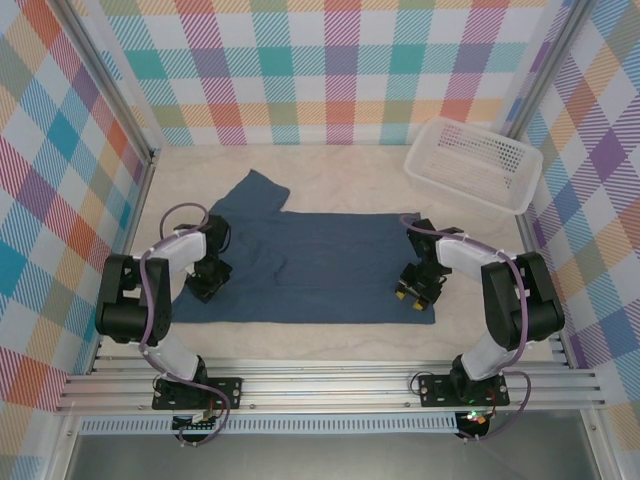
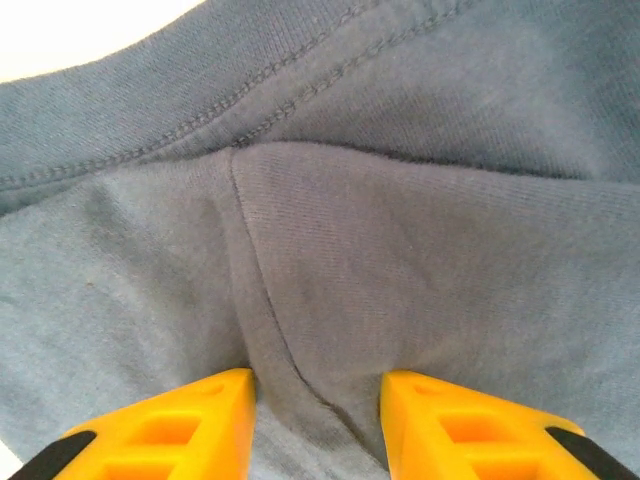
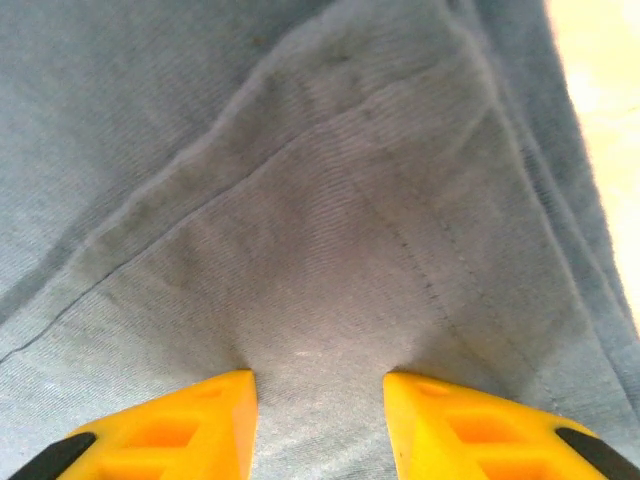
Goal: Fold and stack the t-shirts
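Left gripper (image 1: 210,282) is opening over a bunched ridge of the t-shirt (image 1: 320,262) near its left edge. In the left wrist view the cloth is lying loose beneath the open yellow fingers (image 2: 180,425). Right gripper (image 1: 416,290) is doing likewise at the near right corner, over a hemmed fold.

The shirt is lying spread and mostly flat mid-table, between the two arms, partly folded by the look of it.

Risks:
- The next pinches could be sitting shallow, close to the fingertips, so cloth is likely slipping out if either arm lifts fast or the arms pull apart.
- The layers under the right gripper can't be counted; grabbing too few is going to leave the under layer behind and skew the fold.
- Uneven lift between the arms is probably going to drag the whole shirt sideways.
- The wrinkles near the left gripper are going to be folded in.

Edges and room:
- A bare strip of table (image 1: 340,335) is running between the near hem and the frame rail, tight for pulling nearer.
- Beyond the shirt, the one sleeve (image 1: 255,190) is sticking out far-left.
- Open table is lying past the far hem, good for folding away.
- The white basket (image 1: 520,150) is sitting far-right, well apart from the shirt and near the right wall, so a wide right-arm sweep is risking a knock.
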### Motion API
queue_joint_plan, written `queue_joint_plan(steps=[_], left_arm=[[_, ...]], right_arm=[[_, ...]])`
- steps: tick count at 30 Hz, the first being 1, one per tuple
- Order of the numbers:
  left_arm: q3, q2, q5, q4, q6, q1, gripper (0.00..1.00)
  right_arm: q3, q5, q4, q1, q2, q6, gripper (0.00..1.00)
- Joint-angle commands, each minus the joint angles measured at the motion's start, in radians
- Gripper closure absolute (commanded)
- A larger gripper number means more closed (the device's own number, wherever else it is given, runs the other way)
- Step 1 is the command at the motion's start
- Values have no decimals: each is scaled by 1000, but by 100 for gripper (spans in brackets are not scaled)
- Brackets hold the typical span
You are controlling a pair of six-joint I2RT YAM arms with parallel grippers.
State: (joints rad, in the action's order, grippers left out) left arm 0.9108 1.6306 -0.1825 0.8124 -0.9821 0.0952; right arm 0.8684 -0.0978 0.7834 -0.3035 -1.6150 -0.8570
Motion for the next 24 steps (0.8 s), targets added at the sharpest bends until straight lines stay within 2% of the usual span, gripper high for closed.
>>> queue_joint_plan(steps=[1, 7, 16, 21, 24], left_arm=[[-85, -53, -81, 69, -48, -14, 61], [-177, -127, -86, 68, -92, -16, 60], [-214, -171, -99, 78, -98, -15, 60], [-117, -233, -135, 148, -84, -10, 60], [9, -267, -150, 174, -59, -3, 56]], right_arm=[[-45, 16, 67, -23, -11, -19, 60], [-84, -4, 103, -51, 25, -38, 59], [-159, 16, 97, -77, 80, -108, 59], [-94, 44, 73, -77, 182, -53, 52], [7, 150, 82, -68, 257, 31, 45]])
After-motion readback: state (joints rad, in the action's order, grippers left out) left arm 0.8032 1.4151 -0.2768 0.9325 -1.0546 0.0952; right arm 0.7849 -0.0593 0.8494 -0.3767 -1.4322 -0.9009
